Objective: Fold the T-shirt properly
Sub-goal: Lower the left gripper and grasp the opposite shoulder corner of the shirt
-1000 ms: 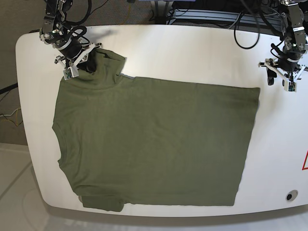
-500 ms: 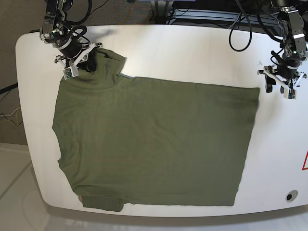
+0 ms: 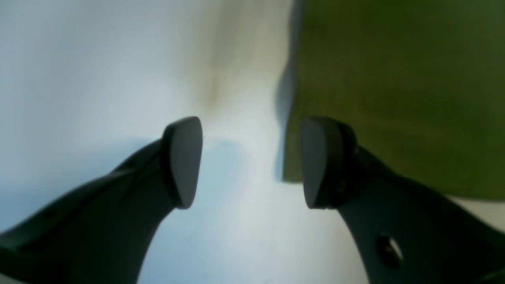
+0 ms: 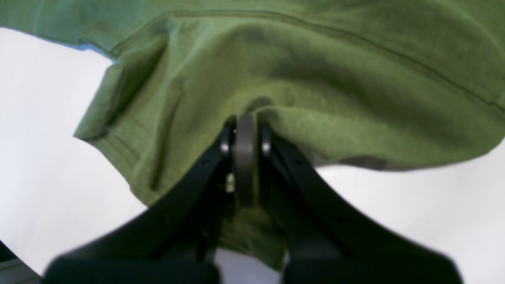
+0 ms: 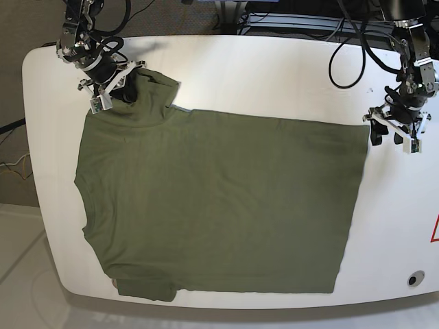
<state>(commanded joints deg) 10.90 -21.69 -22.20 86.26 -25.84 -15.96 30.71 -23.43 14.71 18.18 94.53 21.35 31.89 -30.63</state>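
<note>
Lying flat across the middle of the white table (image 5: 274,75), the olive-green T-shirt (image 5: 219,205) is spread wide, its body smooth, its straight hem edge running down the base view's right side and one sleeve sticking up toward the far left corner of the table. The right claw (image 5: 110,92) sits at that sleeve, and the right wrist view shows its jaws pressed together on a bunched fold of the green cloth, the fabric puckering up around the dark fingers (image 4: 244,157) while the sleeve's stitched edge curls beside them over the white surface. The left claw (image 5: 392,127) hangs at the shirt's upper hem corner on the base view's right, jaws spread wide with nothing between them; in the left wrist view one pad (image 3: 183,161) is over bare table and the other pad (image 3: 321,161) is at the very edge of the cloth, the corner of the hem lying just beside it. Whether that pad touches the cloth cannot be told. Black cables (image 5: 350,48) loop behind the table's far edge.
</note>
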